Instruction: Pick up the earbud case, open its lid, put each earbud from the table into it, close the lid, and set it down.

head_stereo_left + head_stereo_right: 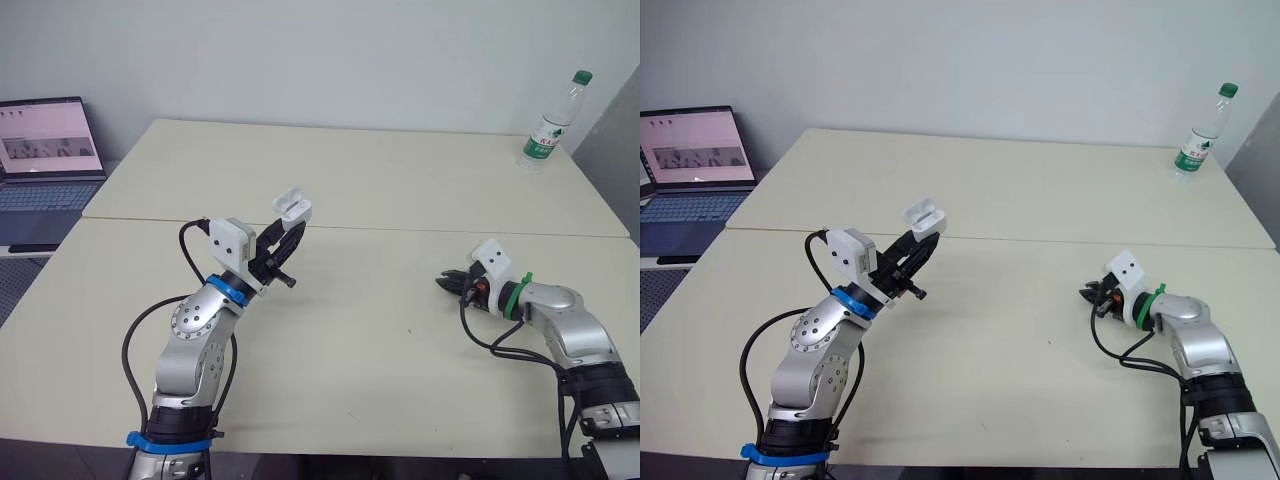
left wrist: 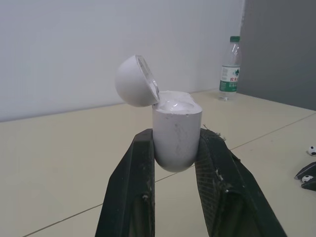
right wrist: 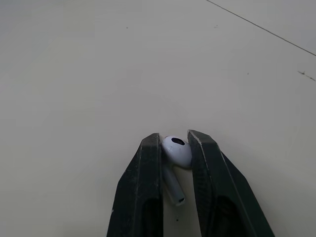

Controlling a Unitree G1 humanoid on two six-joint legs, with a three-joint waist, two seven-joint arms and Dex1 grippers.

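Observation:
My left gripper [image 1: 290,235] is shut on the white earbud case [image 2: 176,132], held upright above the table with its rounded lid [image 2: 137,80] swung open. Inside the case a white earbud top seems to sit, though I cannot be sure. Low over the table on the right, my right gripper [image 1: 446,283] is shut on a white earbud [image 3: 175,153]; its bud sits between the fingertips and its stem points back toward the wrist. The right gripper [image 2: 307,177] shows far off in the left wrist view.
A plastic water bottle [image 1: 551,122] with a green cap stands at the table's far right corner. An open laptop [image 1: 45,150] sits beyond the table's left edge. A seam [image 1: 400,228] runs across the cream table between its two halves.

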